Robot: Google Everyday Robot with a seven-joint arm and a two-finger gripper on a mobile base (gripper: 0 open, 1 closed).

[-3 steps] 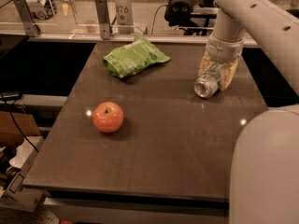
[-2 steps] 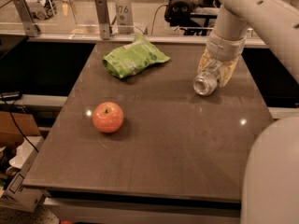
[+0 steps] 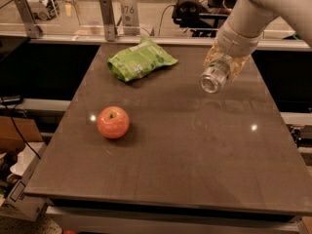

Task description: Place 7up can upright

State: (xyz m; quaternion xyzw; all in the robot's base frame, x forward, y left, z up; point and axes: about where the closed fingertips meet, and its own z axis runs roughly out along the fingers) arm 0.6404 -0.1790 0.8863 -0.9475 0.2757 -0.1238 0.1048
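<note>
The 7up can [image 3: 213, 78] is a small silver can, held tilted on its side with its shiny round end facing me. My gripper [image 3: 223, 66] is shut on the can and holds it above the right rear part of the dark table [image 3: 195, 155]. The white arm comes down to it from the top right. The can's green markings are partly hidden by the fingers.
A green crinkled snack bag [image 3: 139, 59] lies at the back of the table, left of the can. A red apple [image 3: 113, 122] sits on the left middle. A rail with metal brackets [image 3: 108, 17] runs behind the table's far edge.
The gripper has lifted the can off the table and raised it a little; the arm has swung up and out of the right foreground.
</note>
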